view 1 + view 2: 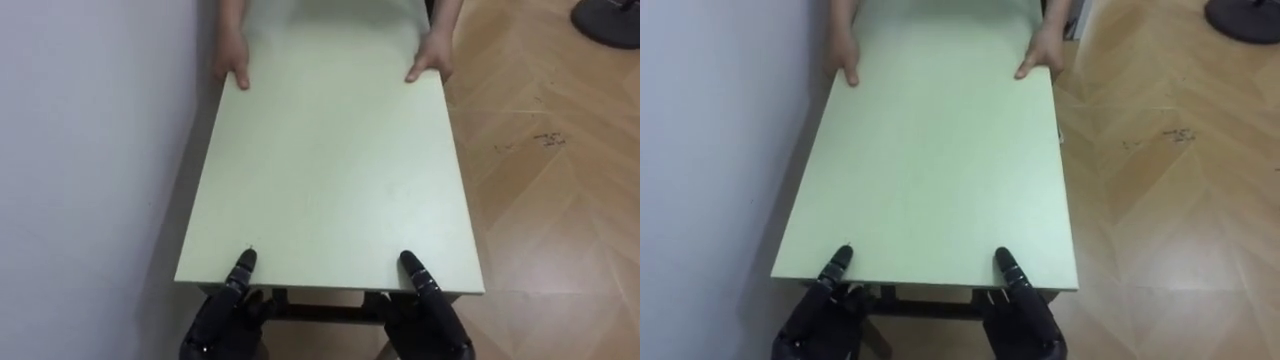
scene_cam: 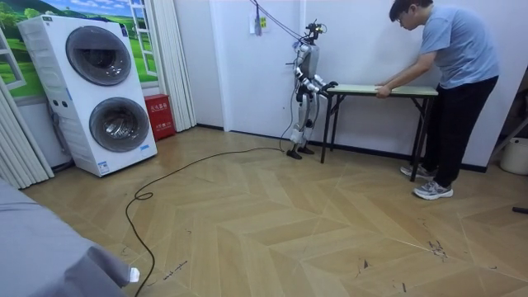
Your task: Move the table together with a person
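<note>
smooth matt pale table top (image 1: pixel 330 150), dark metal legs (image 2: pixel 333 124), glossy herringbone wood floor (image 1: pixel 560 200), matt white wall (image 1: pixel 90 150)

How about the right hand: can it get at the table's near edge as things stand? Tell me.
Probably yes: the right hand is at the table's near edge, its thumb lying on top, nothing between them.

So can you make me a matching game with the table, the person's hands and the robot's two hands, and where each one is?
Things:
1. table
2. person's hands
3. left hand
4. right hand

Places:
a. grips the table's near edge, on the floor side
b. pale green top, standing along the wall
c. on the table's long side edges
d. grips the table's near edge, on the wall side

Pairs: 1-b, 2-c, 3-d, 4-a
</note>
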